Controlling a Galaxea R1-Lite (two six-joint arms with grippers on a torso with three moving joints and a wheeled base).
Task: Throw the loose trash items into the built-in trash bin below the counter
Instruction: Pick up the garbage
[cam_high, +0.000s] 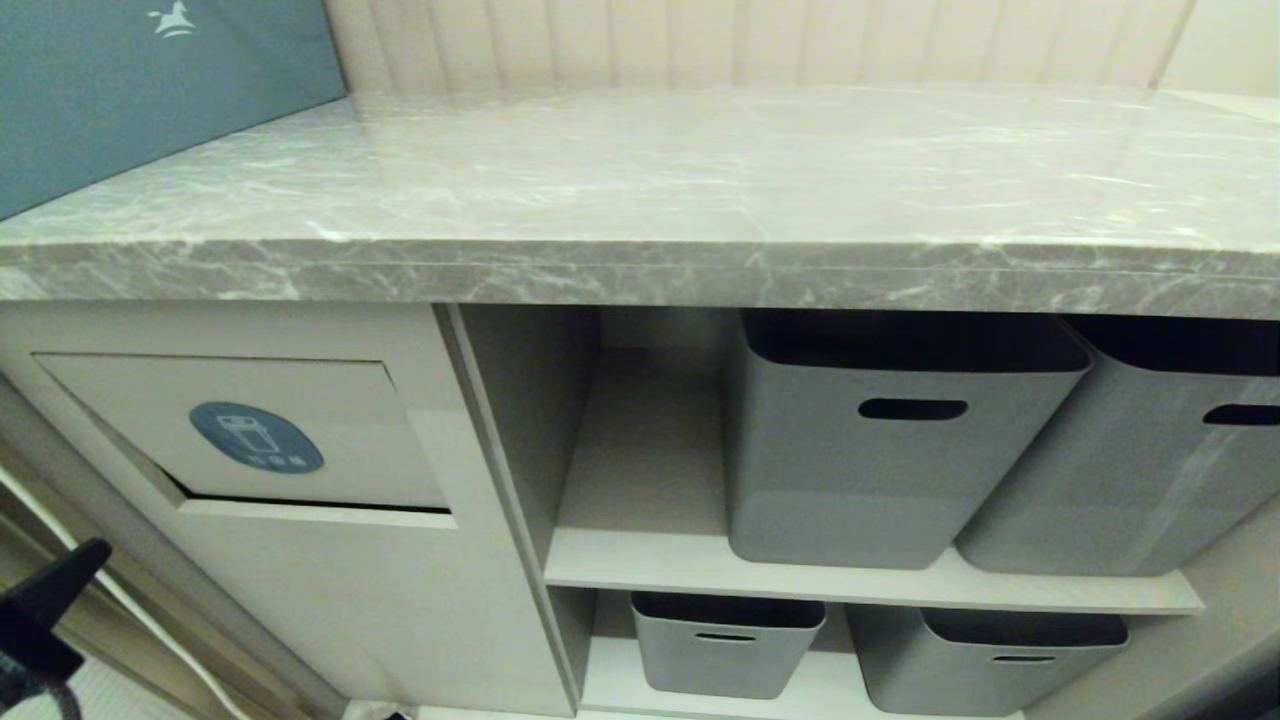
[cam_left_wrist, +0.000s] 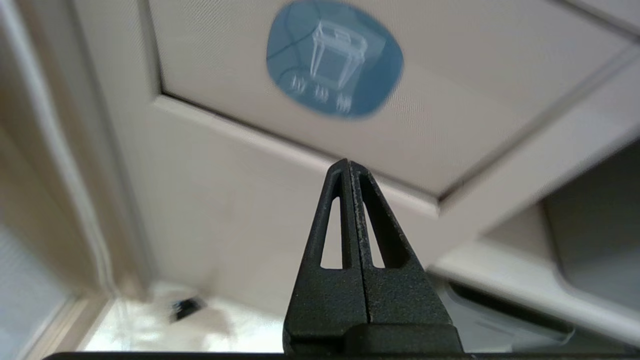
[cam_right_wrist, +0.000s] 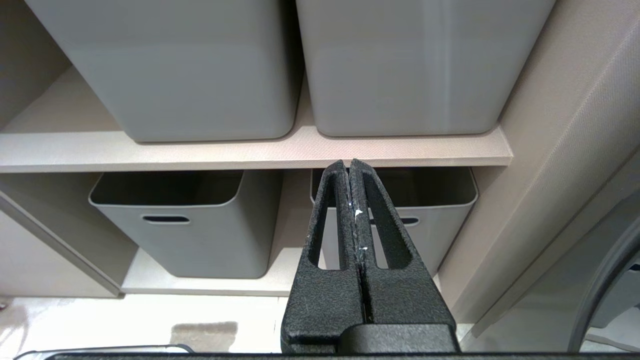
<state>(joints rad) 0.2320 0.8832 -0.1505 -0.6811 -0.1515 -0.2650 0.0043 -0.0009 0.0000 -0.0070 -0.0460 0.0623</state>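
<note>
Left hand (cam_left_wrist: 348, 165) pressed together, nothing in it, low w/ tips toward the built-in trash bin (cam_high: 250, 420) flap below the tabletop (cam_high: 640, 180). Right hand (cam_right_wrist: 349, 164) also pressed together, facing grey tubs (cam_right_wrist: 190, 70) on shelf.

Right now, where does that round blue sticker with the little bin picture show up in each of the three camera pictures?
Head view: the blue sticker sits lower left, on the flap of the built-in trash bin, below the counter.
Left wrist view: it is at the top, middle, beyond the shut left gripper.
Right wrist view: not in it.
Shared landmark: the grey tubs on the shelf, seen in the head and right wrist views.
</note>
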